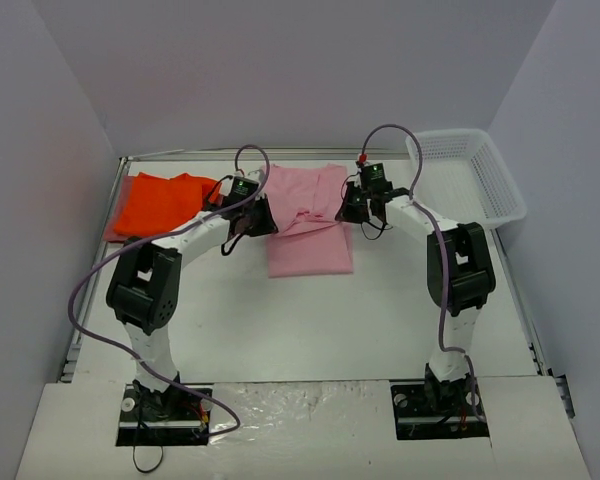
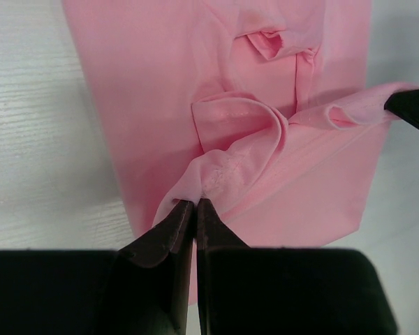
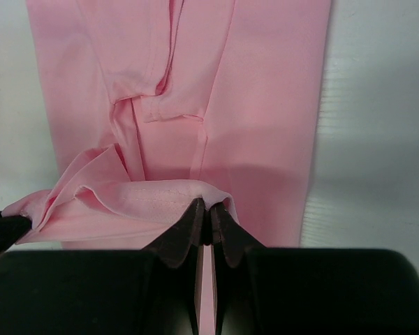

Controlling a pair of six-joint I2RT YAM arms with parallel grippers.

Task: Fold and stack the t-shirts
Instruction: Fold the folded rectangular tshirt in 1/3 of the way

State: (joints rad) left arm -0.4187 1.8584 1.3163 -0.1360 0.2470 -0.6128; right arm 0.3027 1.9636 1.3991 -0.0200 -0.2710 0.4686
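Pink shirt (image 1: 310,250): soft smooth cloth, long rectangle at mid-table, bunched across the middle.
Left gripper (image 2: 195,204): jaws closed, pinching its lifted edge.
Right gripper (image 3: 208,204): jaws closed on the opposite hem.
Orange shirt (image 1: 160,203): rumpled, by the left table (image 1: 310,320) edge.

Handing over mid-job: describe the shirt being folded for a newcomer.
On the table, look mid-back. The pink shirt lies there, pinched by the left gripper and right gripper. Its neighbour, the orange shirt, lies far left, untouched.

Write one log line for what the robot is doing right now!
step: folding pink shirt | left gripper: shut on pink shirt | right gripper: shut on pink shirt | orange shirt: lying left, untouched
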